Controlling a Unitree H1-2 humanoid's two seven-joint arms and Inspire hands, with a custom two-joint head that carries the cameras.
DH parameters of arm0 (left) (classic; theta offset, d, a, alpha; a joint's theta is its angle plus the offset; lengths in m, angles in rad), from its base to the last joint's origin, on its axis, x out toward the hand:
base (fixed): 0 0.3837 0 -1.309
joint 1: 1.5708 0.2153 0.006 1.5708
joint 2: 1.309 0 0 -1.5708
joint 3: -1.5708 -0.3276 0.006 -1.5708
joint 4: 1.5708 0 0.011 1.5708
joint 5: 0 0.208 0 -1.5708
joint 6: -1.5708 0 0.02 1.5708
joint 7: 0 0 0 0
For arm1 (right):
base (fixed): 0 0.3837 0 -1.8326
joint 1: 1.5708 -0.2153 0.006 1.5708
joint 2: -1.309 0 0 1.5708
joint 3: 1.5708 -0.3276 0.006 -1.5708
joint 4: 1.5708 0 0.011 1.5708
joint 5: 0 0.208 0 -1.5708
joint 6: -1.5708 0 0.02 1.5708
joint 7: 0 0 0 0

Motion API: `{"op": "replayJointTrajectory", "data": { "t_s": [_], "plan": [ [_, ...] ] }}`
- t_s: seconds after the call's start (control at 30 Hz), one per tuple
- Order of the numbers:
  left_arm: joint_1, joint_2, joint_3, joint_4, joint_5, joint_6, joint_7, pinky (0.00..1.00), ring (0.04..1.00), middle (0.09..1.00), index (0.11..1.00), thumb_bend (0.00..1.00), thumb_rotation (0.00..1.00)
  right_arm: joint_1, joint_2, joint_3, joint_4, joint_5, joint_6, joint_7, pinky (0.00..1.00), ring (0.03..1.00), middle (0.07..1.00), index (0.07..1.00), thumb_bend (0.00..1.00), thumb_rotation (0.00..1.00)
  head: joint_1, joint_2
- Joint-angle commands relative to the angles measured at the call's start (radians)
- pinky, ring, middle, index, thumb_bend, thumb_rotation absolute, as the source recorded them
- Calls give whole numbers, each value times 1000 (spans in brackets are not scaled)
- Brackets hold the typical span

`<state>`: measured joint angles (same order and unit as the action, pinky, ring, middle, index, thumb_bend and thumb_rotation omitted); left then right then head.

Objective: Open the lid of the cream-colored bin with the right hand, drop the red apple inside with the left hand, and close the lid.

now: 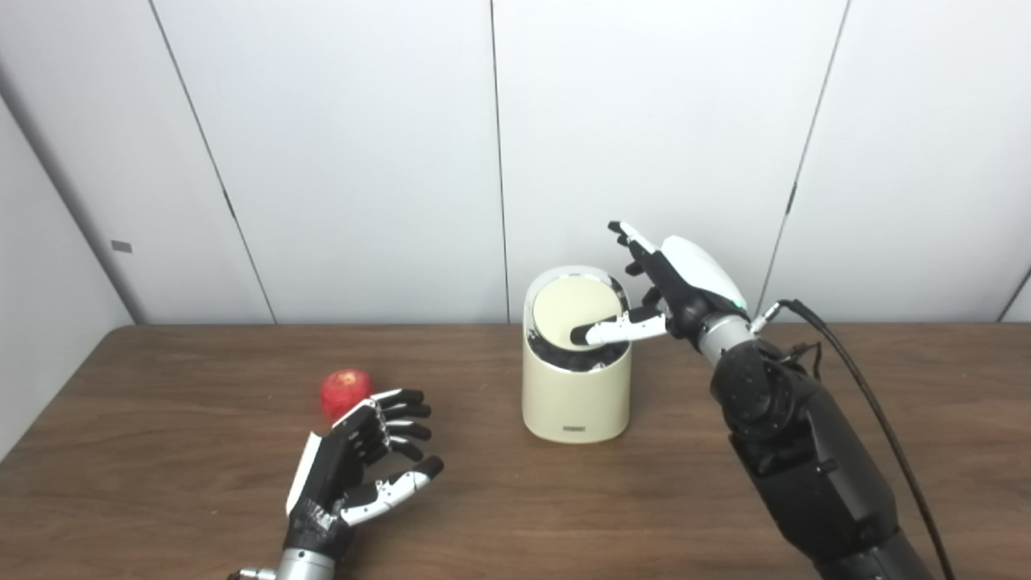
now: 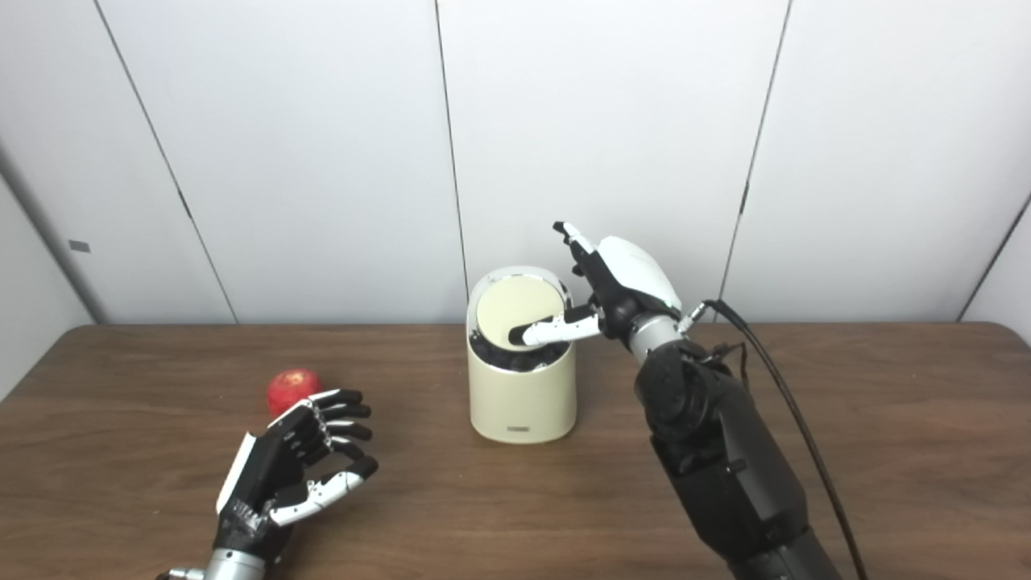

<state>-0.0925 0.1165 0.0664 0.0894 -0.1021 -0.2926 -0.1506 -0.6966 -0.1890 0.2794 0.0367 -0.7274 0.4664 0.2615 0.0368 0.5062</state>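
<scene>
Cream-colored bin (image 1: 575, 387) stands upright at mid-counter (image 1: 515, 515), its round lid (image 1: 577, 312) tilted with a dark gap showing below its near edge. Right robot hand (image 1: 672, 294) is spread open beside the rim; its thumb tip rests on the lid, other fingers raised clear, nothing gripped. Left robot hand (image 1: 358, 463) hovers half-curled and empty, just beside the red apple (image 1: 345, 392), which sits on the counter left of the bin.
</scene>
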Motion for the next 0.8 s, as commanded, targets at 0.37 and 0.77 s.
{"op": "replayJointTrajectory", "data": {
  "t_s": [0.37,0.77],
  "plan": [
    [32,-21,-14,2,-22,3,-6,475,596,680,723,670,19,-86,-6,27,45,-29,-19,-35,622,842,927,966,845,426,3,7],
    [41,-19,-18,-10,-20,10,-7,475,599,681,727,667,24,-106,-10,55,104,-41,-17,-59,651,849,921,951,828,372,1,14]
  ]
}}
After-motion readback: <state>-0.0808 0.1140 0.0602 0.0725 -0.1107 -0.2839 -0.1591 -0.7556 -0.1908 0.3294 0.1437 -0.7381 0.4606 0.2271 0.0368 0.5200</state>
